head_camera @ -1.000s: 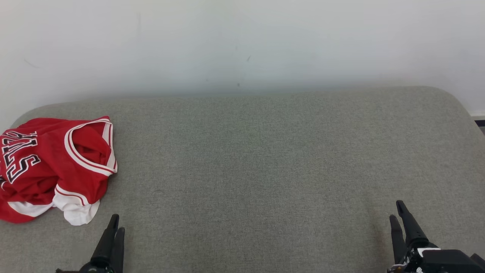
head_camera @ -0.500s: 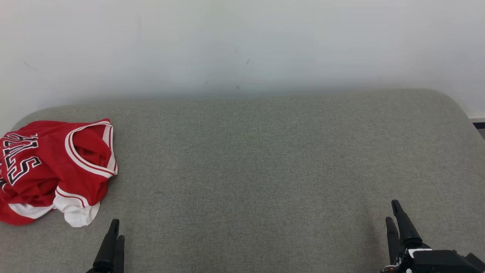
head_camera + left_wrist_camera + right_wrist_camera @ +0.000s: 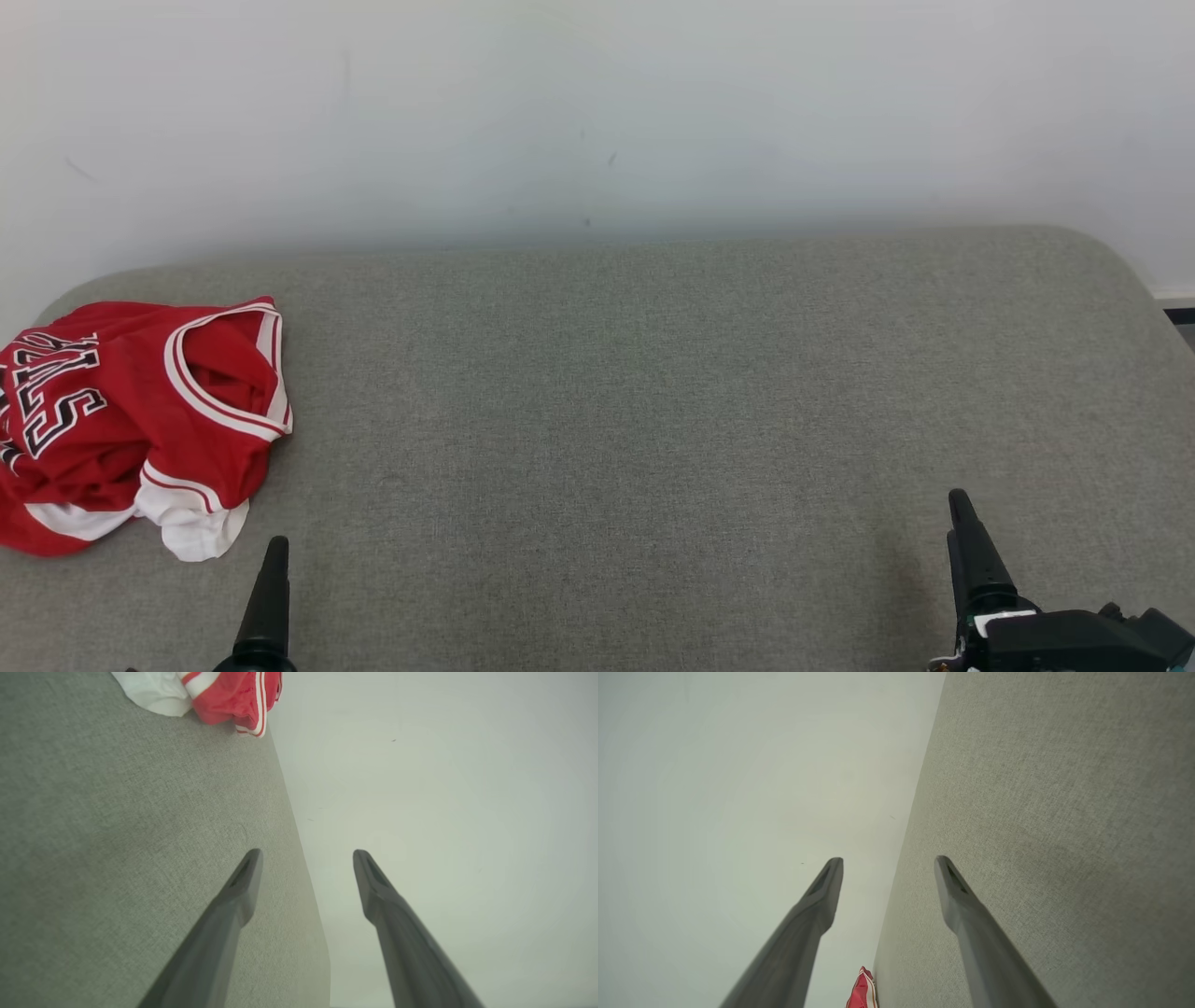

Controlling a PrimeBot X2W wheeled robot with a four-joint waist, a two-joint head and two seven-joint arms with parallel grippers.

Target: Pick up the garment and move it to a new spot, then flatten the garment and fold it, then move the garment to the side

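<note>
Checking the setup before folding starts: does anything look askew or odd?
The red jersey lies crumpled at the left end of the grey cushion, neckline gaping, white hem bunched. Nothing looks damaged or spilled.

The garment [image 3: 131, 420] seems cut off at the left edge.

— Is there any writing to read?
— Yes, on the red jersey [image 3: 140, 420] at the left edge of the head view. Large black letters [image 3: 51, 397] with white outlines run across its front, turned sideways in the frame.
— What do they spell?
— The lowest one is a clear S. The two above it look like L and L, but folds in the cloth bend them. The letters further up are creased and cut by the frame edge, so I can't make out the whole word.
</note>
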